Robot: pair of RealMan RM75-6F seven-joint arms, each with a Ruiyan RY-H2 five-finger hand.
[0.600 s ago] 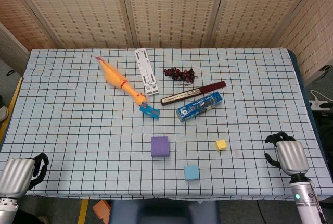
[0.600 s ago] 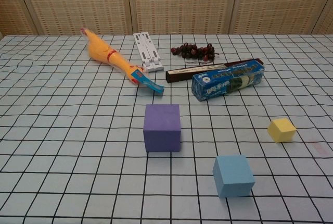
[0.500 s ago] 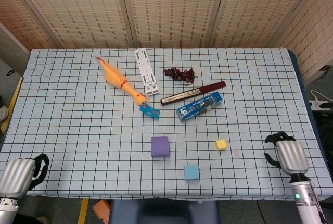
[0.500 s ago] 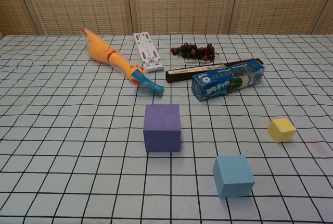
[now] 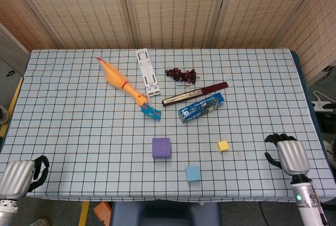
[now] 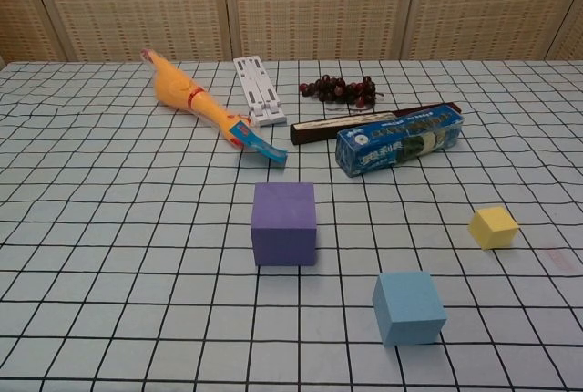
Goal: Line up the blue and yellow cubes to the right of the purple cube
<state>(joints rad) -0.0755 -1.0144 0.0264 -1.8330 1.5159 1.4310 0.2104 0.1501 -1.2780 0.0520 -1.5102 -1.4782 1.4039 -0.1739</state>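
at the near right corner of the table, about four o'clock from the centre of the head view, the right hand (image 5: 287,155) hovers over the tabletop with its dark fingers curled in and nothing between them; at eight o'clock the left hand (image 5: 18,176) sits the same way at the near left corner, fingers curled and holding nothing. neither hand shows in the chest view; the left is parked back and the right is starting to move, so the work area stays unobstructed. nearest the right hand, at its nine o'clock, the yellow cube (image 5: 223,145) rests flat on the checked tablecloth (image 5: 79,121), well apart from the others. the blue cube (image 5: 192,173) lies toward the near edge, at roughly seven o'clock from the yellow one and four o'clock from the purple cube (image 5: 161,147). none of the three touch, so the row is not yet formed; the right hand looks the likelier one to fetch the yellow cube, being closest. beyond, toward twelve o'clock, lie a blue packet (image 5: 200,107), a dark bar (image 5: 195,94), grapes (image 5: 180,73), a white folded stand (image 5: 148,72) and a rubber chicken (image 5: 123,84), all clear of the cubes.
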